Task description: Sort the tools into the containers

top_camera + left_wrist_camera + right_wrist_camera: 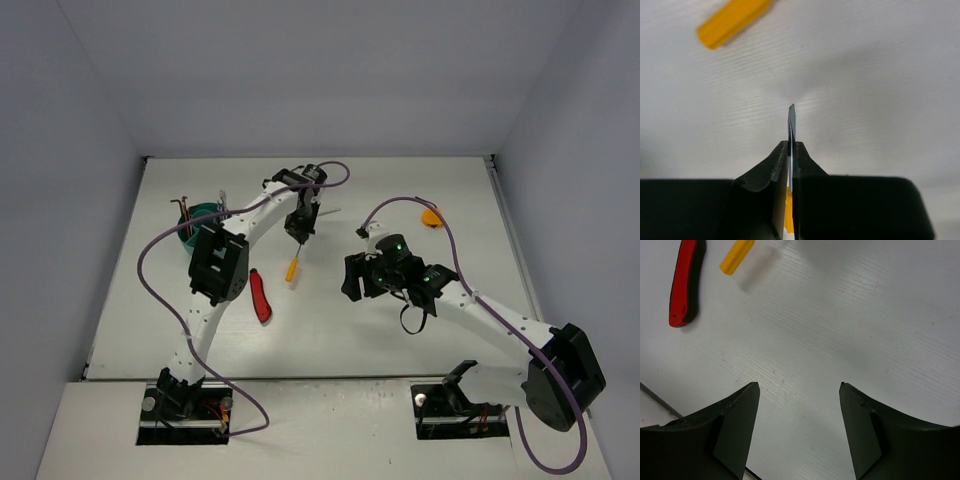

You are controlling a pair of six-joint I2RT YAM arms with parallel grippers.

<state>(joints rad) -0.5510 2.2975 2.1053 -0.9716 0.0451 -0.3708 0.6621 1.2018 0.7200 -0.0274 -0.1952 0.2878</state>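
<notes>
My left gripper [791, 144] is shut on a thin dark metal blade [792, 116], whose tip sticks out past the fingertips. A bit of orange handle [788, 210] shows behind the fingers, so it looks like a screwdriver. From above, that gripper [298, 236] hangs over the table's middle back. Another orange screwdriver handle [292, 268] [732, 22] [737, 256] lies on the table close by. The red-and-black folding knife [261, 298] [687, 282] lies left of it. The teal tub [203, 216] sits at the back left, half hidden by the left arm. My right gripper [800, 385] [352, 280] hovers open over bare table.
Dark L-shaped hex keys [183, 207] stick up at the tub's left side. A small orange object [432, 216] lies at the back right. A thin silver piece [326, 211] lies beside the left wrist. White walls enclose the table on three sides.
</notes>
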